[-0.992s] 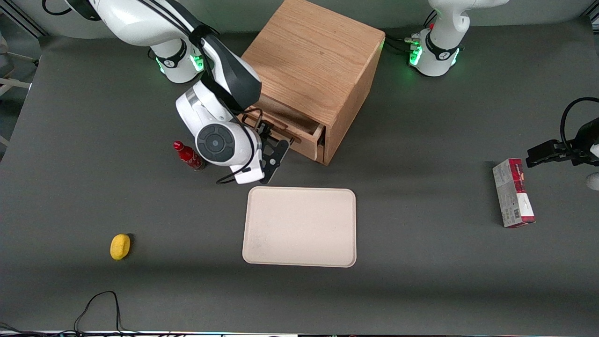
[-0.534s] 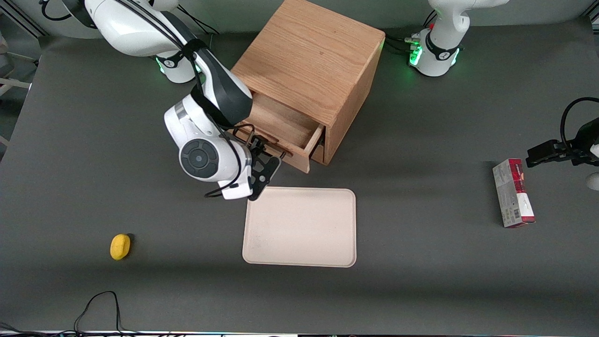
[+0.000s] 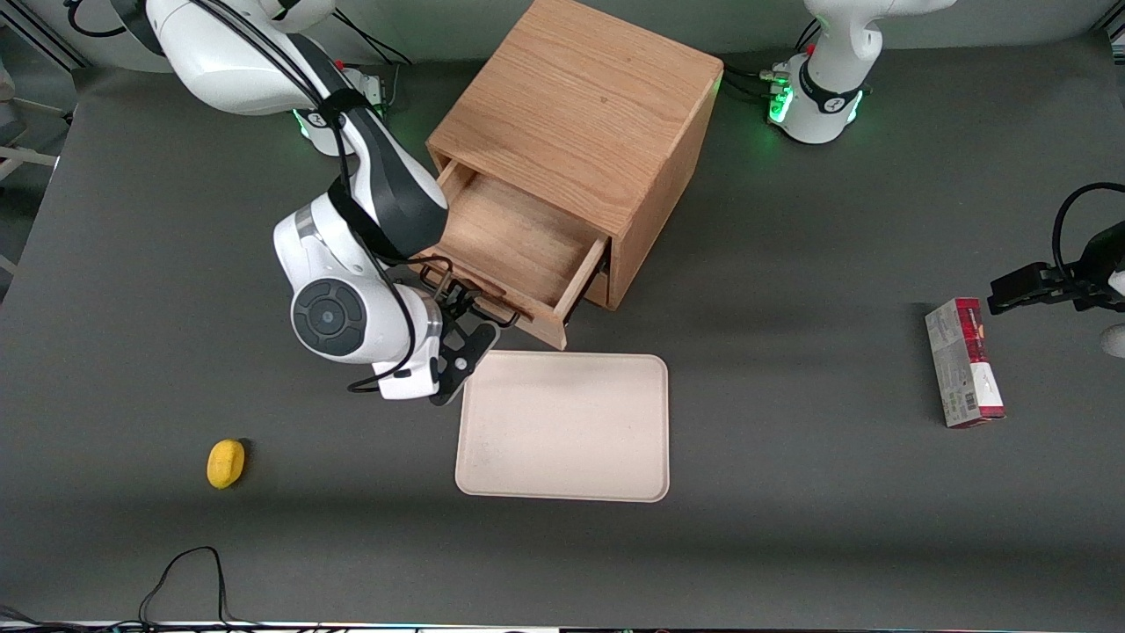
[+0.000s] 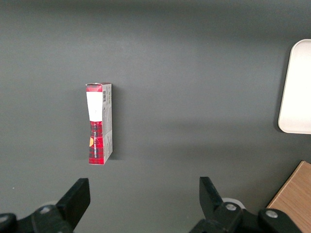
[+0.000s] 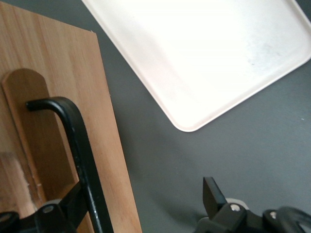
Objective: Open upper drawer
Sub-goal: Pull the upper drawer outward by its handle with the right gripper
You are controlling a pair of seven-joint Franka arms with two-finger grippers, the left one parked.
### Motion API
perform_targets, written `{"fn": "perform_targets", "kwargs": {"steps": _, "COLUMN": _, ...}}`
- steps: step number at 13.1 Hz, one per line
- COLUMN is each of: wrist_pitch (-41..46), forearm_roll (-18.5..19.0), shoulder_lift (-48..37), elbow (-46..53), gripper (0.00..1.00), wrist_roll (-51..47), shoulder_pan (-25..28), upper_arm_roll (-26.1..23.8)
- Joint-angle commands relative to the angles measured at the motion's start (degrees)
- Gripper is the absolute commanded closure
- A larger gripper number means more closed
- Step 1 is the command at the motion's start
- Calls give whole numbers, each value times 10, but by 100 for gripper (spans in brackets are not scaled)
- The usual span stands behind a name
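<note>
- The oak cabinet stands at the robots' edge of the table, approx. midway between the two arm bases; I use it as landmark.
- The upper drawer is the top one of the cabinet and it sticks out partway from the cabinet front, toward the front camera. Its wood bottom shows bare; nothing is inside.
- The black loop handle is on the drawer front panel. The gripper is at this handle, in front of the cabinet, just beside the drawer front.
- In the right wrist view one finger stands well apart from the handle bar and the other finger is close at the bar, so the jaws look spread w/ the bar between them. They do not squeeze it; I judge it hooks the bar, no firm grasp.
- The cream tray lies in front of the cabinet, nearer to the camera; its corner is near the drawer front.
- Step in hand, as I judge: pulling phase, still under way, drawer looks partly open.
- Next move probably needs: go on with the pull, draw the drawer further open by the handle, and keep the wrist off the tray.
</note>
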State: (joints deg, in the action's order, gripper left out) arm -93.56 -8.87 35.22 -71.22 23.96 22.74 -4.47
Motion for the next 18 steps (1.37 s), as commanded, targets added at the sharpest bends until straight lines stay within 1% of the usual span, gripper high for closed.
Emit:
{"fn": "perform_targets", "kwargs": {"steps": 1, "wrist_pitch": 3, "forearm_roll": 7, "shoulder_lift": 21, "elbow": 36, "gripper": 0, "wrist_roll": 35, "shoulder_pan": 0, "upper_arm_roll": 14}}
{"fn": "perform_targets", "kwargs": {"steps": 5, "wrist_pitch": 0, "forearm_roll": 8, "shoulder_lift": 34, "elbow": 57, "gripper": 0, "wrist_roll": 41, "shoulder_pan": -17, "upper_arm_roll": 14}}
{"fn": "perform_targets", "kwargs": {"steps": 7, "wrist_pitch": -33, "forearm_roll": 7, "shoulder_lift": 36, "elbow": 56, "gripper": 0, "wrist_roll": 43, "shoulder_pan": -22, "upper_arm_roll": 13}}
{"fn": "perform_targets", "kwargs": {"steps": 10, "wrist_pitch": -53, "forearm_roll": 6, "shoulder_lift": 48, "elbow": 64, "gripper": 0, "wrist_roll": 42, "shoulder_pan": -31, "upper_arm_roll": 13}}
{"fn": "perform_targets", "kwargs": {"steps": 18, "wrist_pitch": -62, "forearm_roll": 7, "shoulder_lift": 60, "elbow": 86, "gripper": 0, "wrist_roll": 43, "shoulder_pan": -52, "upper_arm_roll": 12}}
